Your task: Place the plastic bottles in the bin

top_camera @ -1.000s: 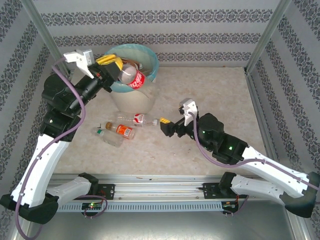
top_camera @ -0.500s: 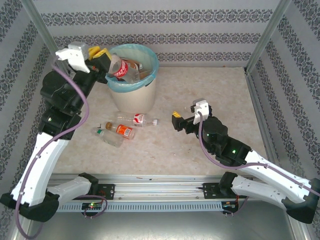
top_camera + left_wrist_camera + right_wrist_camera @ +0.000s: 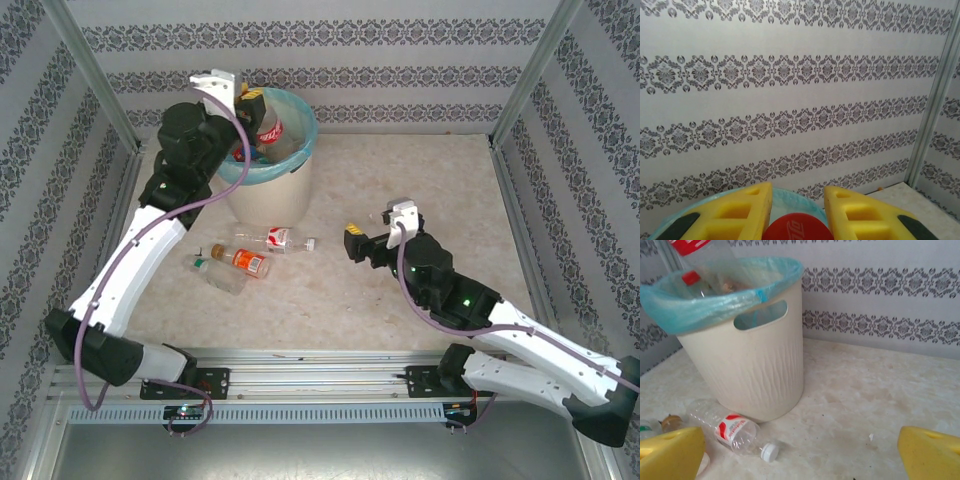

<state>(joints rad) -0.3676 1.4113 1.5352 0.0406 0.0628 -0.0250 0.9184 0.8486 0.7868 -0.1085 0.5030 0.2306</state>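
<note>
Left gripper [image 3: 255,108] clamps red-label bottle [image 3: 270,128] in bin [image 3: 270,195] mouth, long axis steeply tilted. Three loose bottles [image 3: 248,261] lie crosswise near bin's base, white-capped one [image 3: 280,238] pointing right. Right gripper [image 3: 352,245] agape. Beige marbled tabletop [image 3: 430,170], damask-striped walls [image 3: 330,40]

The left end effector [image 3: 251,103] hovers over the bin [image 3: 280,196], seemingly gripping a red-labelled bottle [image 3: 270,129].

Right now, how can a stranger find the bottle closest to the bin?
Start at the cream bin with the blue-green bag, back left on the table. Before its base, the white-capped bottle lies nearest it. Only its cap is white; the orange-labelled bottle and the green-capped bottle lie further out.
</note>
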